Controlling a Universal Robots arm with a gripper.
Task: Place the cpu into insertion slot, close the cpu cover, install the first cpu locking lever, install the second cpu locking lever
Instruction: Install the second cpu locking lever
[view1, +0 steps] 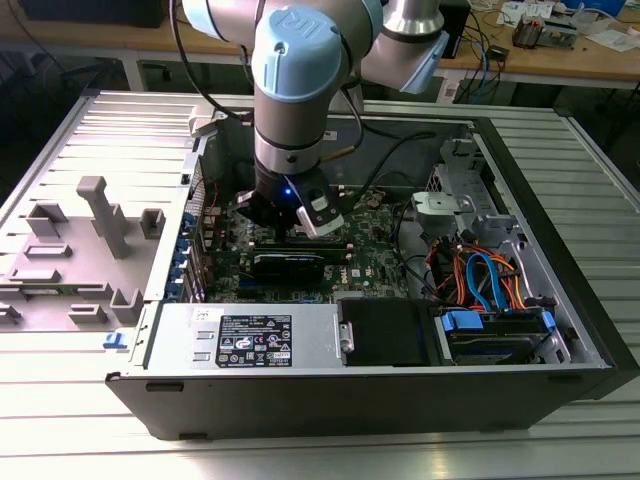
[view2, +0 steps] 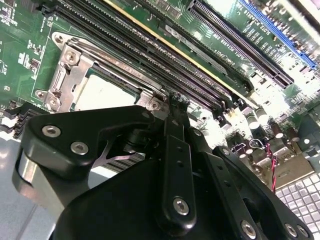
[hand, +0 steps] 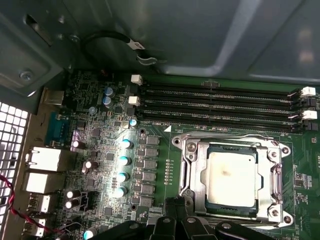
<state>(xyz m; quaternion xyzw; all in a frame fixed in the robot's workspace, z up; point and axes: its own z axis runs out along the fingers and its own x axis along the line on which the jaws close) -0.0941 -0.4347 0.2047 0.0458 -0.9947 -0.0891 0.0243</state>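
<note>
Gripper (hand: 176, 212) low over the motherboard (hand: 100, 150), fingers close together and holding nothing, cpu (hand: 231, 176) seated in its socket just beside the fingertips, cpu cover (hand: 192, 170) closed around it.

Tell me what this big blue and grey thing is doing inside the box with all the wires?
That is a robot arm. It reaches into an open computer case. One picture is taken from outside, looking at the whole scene. The other two come from cameras riding near the arm's wrist, looking closely at the green board inside. At the arm's end is a black gripper, like a hand, hovering beside the cpu, a flat silvery square chip. The chip already sits in its slot, with the shiny metal cpu cover lying closed around it. The long black strips nearby are slots.
</note>
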